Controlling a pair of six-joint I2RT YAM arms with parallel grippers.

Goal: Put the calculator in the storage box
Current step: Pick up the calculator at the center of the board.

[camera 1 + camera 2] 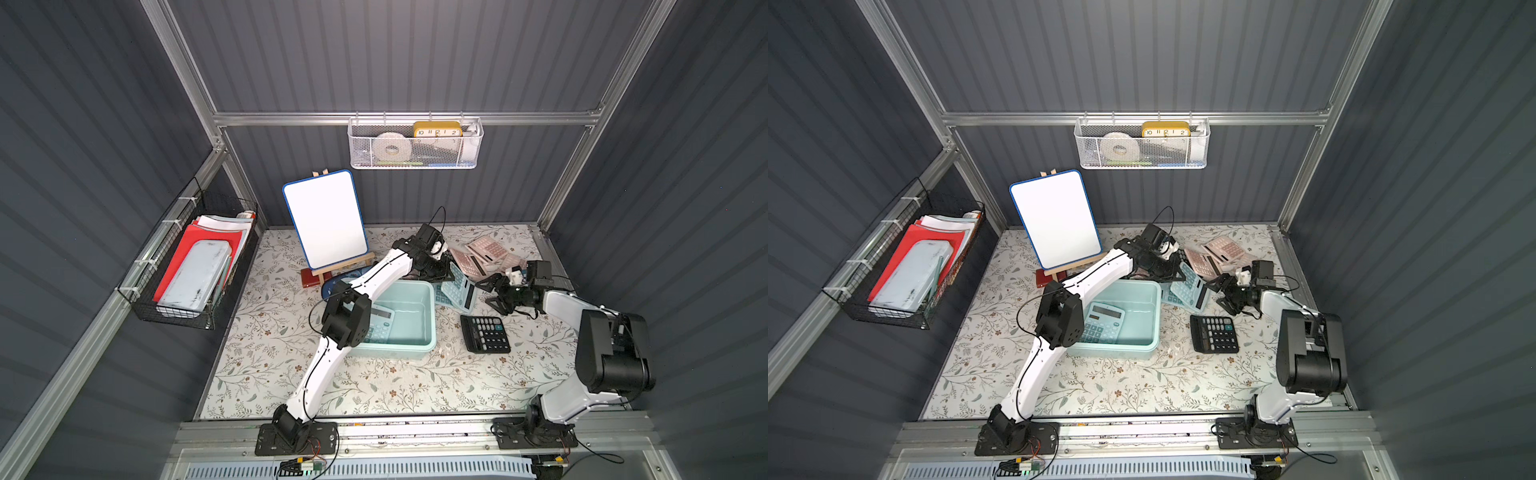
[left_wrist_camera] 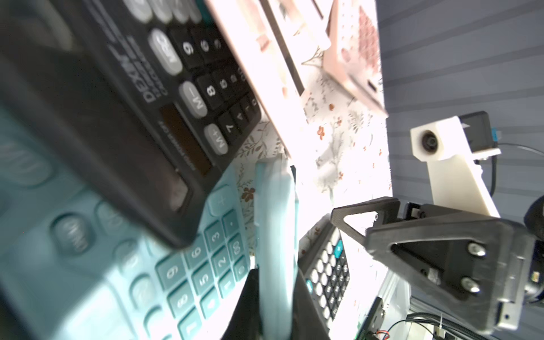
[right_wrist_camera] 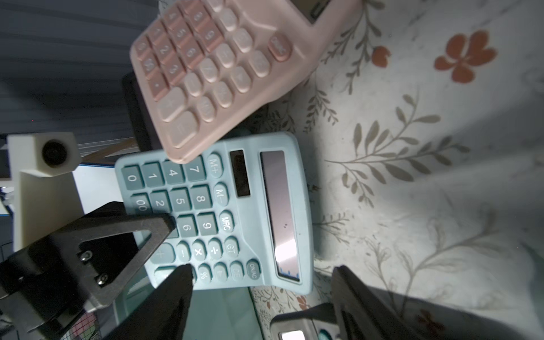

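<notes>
The pale mint-teal storage box (image 1: 430, 332) (image 1: 1154, 332) sits mid-table, and a teal calculator (image 1: 380, 328) lies inside it under my left arm. Just right of the box a second teal calculator (image 1: 459, 291) (image 1: 1192, 286) (image 3: 235, 212) is tipped up on the cloth. My left gripper (image 1: 446, 272) (image 2: 275, 273) is shut on its thin edge (image 2: 275, 220). My right gripper (image 1: 488, 295) (image 3: 263, 269) hangs open just to its right, holding nothing. A pink calculator (image 3: 212, 67) overlaps its far end.
Pink calculators (image 1: 486, 249) are piled at the back right. A black calculator (image 1: 484, 333) lies right of the box, and another (image 2: 147, 103) sits close under my left wrist. A whiteboard on an easel (image 1: 326, 220) stands behind the box. Wall baskets (image 1: 415, 145) (image 1: 195, 266) hang above.
</notes>
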